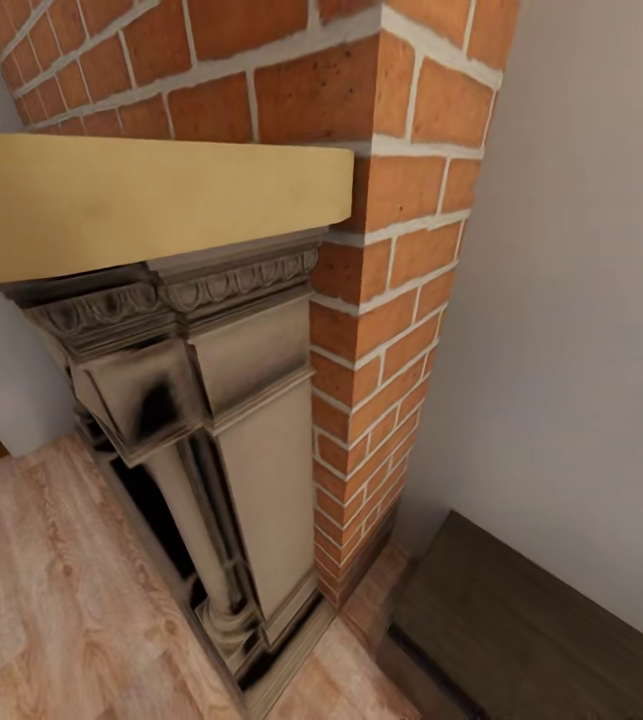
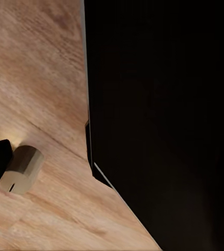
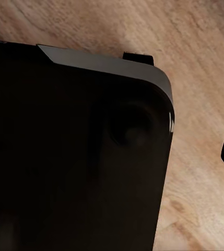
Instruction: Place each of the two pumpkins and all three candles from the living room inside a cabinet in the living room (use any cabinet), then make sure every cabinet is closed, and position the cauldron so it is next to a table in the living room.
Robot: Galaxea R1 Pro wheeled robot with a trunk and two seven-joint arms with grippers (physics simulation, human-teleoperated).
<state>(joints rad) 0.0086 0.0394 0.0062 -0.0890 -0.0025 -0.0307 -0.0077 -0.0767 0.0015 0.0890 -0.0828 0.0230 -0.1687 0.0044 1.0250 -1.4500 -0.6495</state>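
Cabinet: one long, dark-brown wooden unit with a flat top, low in the head view at about 5 o'clock, set against the pale wall and just beside the foot of the brick column.
Cabinet and claw: how the cabinet lies relative to either claw cannot be told — the wrist views give no sight of the cabinet.
Brick column: one red-brick chimney breast with pale mortar, running from 12 o'clock down toward the centre of the head view.
Mantel: one yellowish shelf jutting out at 9 to 10 o'clock, over a carved grey-beige surround with an ornate moulding and a turned post at its base.
Floor: light wood planks at 7 o'clock in the head view; the same planks show in the left wrist view and in the right wrist view.
Left wrist view: a large black body of the robot covers the 3 o'clock half; one small pale cylinder lies at 8 o'clock, touching a dark part at the frame's edge.
Right wrist view: one black rounded panel with a grey edge spreads from 9 o'clock to the centre.
Left claw: whether spread or pressed together — cannot tell.
Right claw: cannot tell either.
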